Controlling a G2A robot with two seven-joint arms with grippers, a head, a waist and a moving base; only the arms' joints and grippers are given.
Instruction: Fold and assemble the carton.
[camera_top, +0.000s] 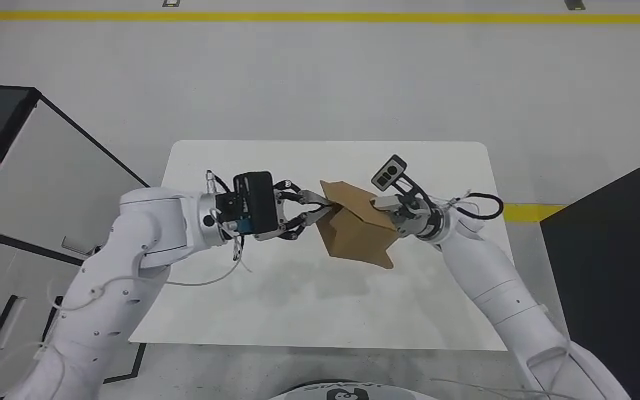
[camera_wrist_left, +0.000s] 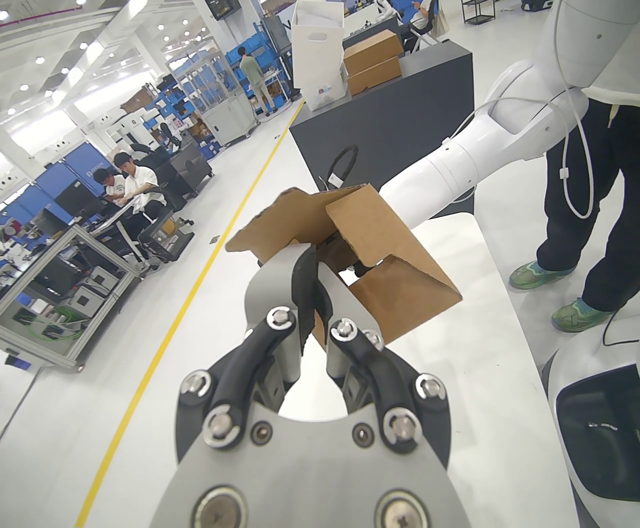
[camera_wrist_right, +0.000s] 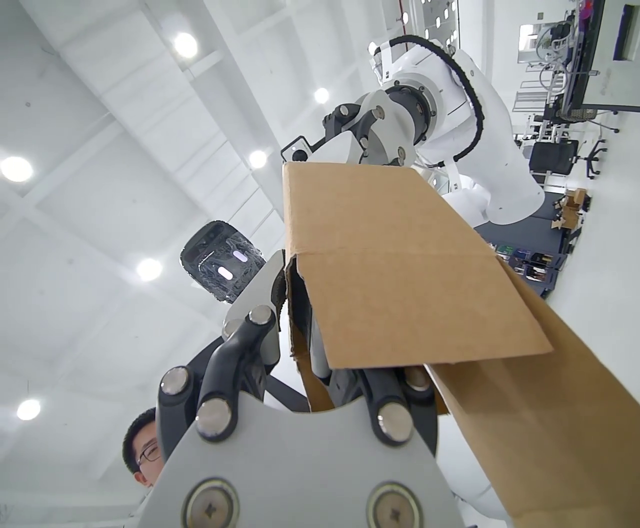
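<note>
White table (camera_top: 300, 300) lies under the work. The carton (camera_top: 355, 235) is held over its centre, half formed, with its flaps loose. Left gripper (camera_top: 316, 211), at the carton's 9 o'clock, is clenched on a flap edge. Right gripper (camera_top: 388, 214), at 3 o'clock, is clamped across a side wall. Recommended: use the right grip as the anchor and swing the flap along its crease. Avoid pulling the grips apart, which would likely tear or skew the board.

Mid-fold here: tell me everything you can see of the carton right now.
The carton is plain brown corrugated cardboard, partly formed, flaps loose, tilted. It is held over the white table between both arms: the left gripper pinches one flap edge, the right gripper clamps a wall at the opposite end.
</note>
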